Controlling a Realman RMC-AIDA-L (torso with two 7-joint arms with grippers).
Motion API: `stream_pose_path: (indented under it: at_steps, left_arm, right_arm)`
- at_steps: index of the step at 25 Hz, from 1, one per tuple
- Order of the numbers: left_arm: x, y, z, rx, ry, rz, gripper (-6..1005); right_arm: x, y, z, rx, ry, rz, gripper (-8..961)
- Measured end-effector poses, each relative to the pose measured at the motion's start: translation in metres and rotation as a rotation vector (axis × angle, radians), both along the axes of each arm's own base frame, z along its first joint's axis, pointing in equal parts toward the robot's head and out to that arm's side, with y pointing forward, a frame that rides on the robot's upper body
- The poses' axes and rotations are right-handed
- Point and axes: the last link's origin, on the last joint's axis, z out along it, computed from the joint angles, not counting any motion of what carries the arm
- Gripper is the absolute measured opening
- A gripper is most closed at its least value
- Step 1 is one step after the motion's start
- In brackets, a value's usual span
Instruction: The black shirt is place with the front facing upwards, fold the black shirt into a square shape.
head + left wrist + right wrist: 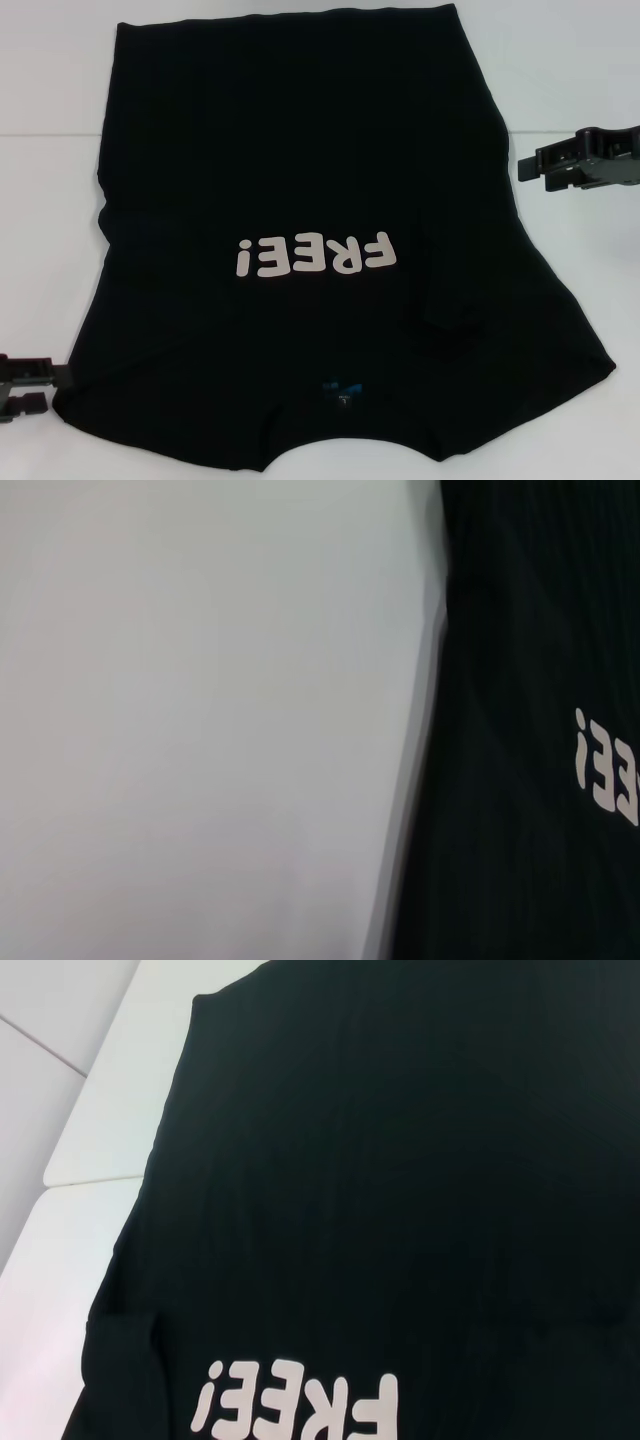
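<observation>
black shirt (300,180) flat, front up – left tool (25,388) at near corner, right tool (545,165) just beside right edge

Black shirt (300,150): plain black fabric, no pattern; pale pinkish-white "FREE!" lettering (315,255) on the front; small blue neck label (340,390), its markings too small to read. Table (50,200): plain white, possibly with a thin grey seam line. Left gripper (45,388), right gripper (530,165): black.

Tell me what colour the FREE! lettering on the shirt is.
Pale pinkish-white lettering on the black shirt, clearest in the head view.
</observation>
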Motion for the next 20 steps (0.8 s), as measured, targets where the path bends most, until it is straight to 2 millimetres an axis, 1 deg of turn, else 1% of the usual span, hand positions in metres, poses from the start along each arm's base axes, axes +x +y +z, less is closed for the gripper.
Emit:
stream_pose_path:
  at_steps: [8, 13, 20]
  left_arm:
    - [0.004, 0.008, -0.007, -0.025, 0.019, -0.009, 591]
    - [0.013, 0.018, -0.017, -0.046, 0.001, -0.032, 587]
    - [0.024, 0.027, -0.020, -0.058, -0.020, -0.067, 581]
  right_arm:
    - [0.000, 0.000, -0.001, 0.001, 0.000, 0.001, 549]
    - [0.000, 0.000, 0.000, 0.001, -0.002, 0.003, 549]
    - [0.002, 0.000, 0.000, 0.002, -0.003, 0.002, 550]
